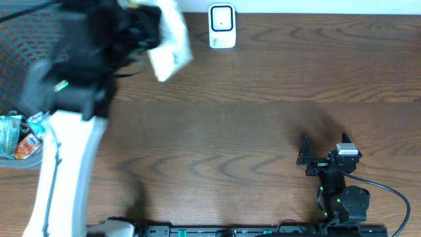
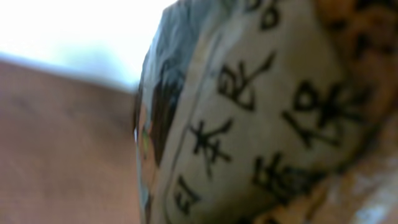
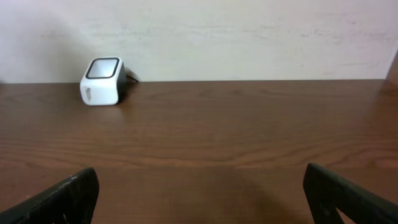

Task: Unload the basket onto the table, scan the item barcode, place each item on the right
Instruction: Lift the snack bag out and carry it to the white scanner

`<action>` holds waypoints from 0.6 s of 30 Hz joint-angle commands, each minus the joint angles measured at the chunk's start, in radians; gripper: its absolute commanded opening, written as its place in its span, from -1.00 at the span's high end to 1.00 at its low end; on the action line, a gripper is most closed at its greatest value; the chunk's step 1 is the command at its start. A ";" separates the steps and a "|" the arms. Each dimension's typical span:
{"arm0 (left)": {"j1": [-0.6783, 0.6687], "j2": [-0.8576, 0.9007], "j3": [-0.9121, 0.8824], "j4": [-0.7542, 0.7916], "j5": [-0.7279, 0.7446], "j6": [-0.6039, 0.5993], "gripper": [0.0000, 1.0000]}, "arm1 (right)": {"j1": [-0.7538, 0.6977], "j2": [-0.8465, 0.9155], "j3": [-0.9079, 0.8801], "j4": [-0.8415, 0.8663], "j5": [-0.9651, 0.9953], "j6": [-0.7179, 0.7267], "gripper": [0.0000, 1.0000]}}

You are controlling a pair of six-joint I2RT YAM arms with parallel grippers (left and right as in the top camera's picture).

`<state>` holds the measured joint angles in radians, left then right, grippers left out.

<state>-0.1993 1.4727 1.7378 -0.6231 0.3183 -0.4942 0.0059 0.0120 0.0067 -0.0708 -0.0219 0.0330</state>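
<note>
A brown wooden table (image 1: 263,131) fills the overhead view, and the white and black left arm (image 1: 62,164) rises along its left side toward the far left corner. There the left gripper (image 1: 152,36) is clamped tight on a pale packet (image 1: 170,39), which sticks out of the jaws to the right and looks lifted off the wood, though it is blurred. The packet's long axis runs roughly from the far edge toward the near one, leaning a little, with its lower corner pointing down and left. It sits left of the small white scanner (image 1: 222,26), apart from it, and the scanner stands at the far edge against the wall (image 3: 249,37), with its dark window facing up. Up close in the left wrist view the packet (image 2: 261,118) fills most of the picture and carries slanted black East Asian characters on a pale panel, too blurred to read with confidence. The right gripper (image 1: 302,153) rests low at the near right, well away from the packet, with its jaws spread wide and nothing between them. At the left edge a grey basket (image 1: 20,161) holds a few colourful snack packs (image 1: 16,135)
</note>
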 commanded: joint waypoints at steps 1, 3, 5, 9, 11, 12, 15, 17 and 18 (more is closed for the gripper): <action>-0.089 0.146 0.011 -0.032 -0.106 -0.016 0.86 | 0.002 -0.005 -0.002 -0.005 0.005 -0.011 -0.99; -0.137 0.252 0.011 -0.058 -0.145 -0.016 0.85 | 0.002 -0.005 -0.002 -0.004 0.005 -0.011 -0.99; -0.167 0.325 0.011 -0.077 -0.192 -0.016 0.85 | 0.002 -0.005 -0.002 -0.005 0.005 -0.011 -0.99; -0.225 0.462 0.011 -0.105 -0.314 -0.016 0.85 | 0.002 -0.005 -0.002 -0.005 0.005 -0.011 -0.98; -0.244 0.507 0.011 -0.098 -0.313 -0.016 0.85 | 0.002 -0.005 -0.002 -0.005 0.005 -0.011 -0.98; -0.258 0.537 0.011 -0.089 -0.312 -0.016 0.85 | 0.002 -0.005 -0.002 -0.005 0.005 -0.011 -0.99; -0.275 0.571 0.011 -0.082 -0.312 -0.016 0.85 | 0.002 -0.005 -0.002 -0.005 0.005 -0.011 -0.99; -0.291 0.593 0.011 -0.081 -0.312 -0.016 0.74 | 0.002 -0.005 -0.002 -0.005 0.005 -0.011 -0.99; -0.294 0.595 0.011 -0.080 -0.311 -0.016 0.56 | 0.002 -0.005 -0.002 -0.005 0.005 -0.011 -0.99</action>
<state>-0.4797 2.0647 1.7378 -0.7074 0.0349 -0.5026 0.0059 0.0120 0.0067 -0.0708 -0.0219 0.0330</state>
